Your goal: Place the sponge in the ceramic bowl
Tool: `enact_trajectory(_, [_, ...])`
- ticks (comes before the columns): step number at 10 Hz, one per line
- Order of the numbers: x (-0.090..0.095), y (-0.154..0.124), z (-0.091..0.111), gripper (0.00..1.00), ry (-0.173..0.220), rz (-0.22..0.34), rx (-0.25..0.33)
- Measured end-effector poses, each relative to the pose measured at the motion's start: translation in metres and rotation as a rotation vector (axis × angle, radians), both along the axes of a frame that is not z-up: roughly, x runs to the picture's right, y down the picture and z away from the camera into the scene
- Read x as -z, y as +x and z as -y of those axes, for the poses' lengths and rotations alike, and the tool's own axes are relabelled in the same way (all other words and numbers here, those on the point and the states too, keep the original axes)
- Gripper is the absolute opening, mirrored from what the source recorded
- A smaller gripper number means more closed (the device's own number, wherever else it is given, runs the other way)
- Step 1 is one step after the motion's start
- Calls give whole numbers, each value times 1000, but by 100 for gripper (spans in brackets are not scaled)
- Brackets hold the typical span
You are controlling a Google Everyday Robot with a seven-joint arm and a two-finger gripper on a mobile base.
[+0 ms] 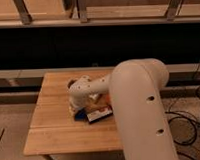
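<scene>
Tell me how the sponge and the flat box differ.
The sponge is blue with a yellowish side; the flat box is white, red and black. The sponge looks smaller than the box. Both lie on the table, with the tool low over the sponge.

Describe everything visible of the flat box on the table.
The flat box is thin and rectangular, looks like cardboard, with a white top, a red patch and a dark edge. It lies flat and skewed on the wooden table, near its middle, its right end close to the white arm. The pincer is beside it, on the picture's left; contact cannot be told.
</scene>
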State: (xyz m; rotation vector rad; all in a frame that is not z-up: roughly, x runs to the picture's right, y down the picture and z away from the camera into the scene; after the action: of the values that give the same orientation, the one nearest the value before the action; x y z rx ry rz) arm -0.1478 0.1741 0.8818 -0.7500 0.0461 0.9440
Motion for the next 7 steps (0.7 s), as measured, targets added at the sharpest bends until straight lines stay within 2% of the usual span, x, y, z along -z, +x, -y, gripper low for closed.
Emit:
enact_trajectory(1, [5,9,2,0,4,-11,-8])
enact_trajectory(4, [13,11,15,0,31,-7,-31])
enact_trajectory(6, [19,11,31,0,69,3,-25])
enact_trajectory(7, [25,9,43,0,105,5,-9])
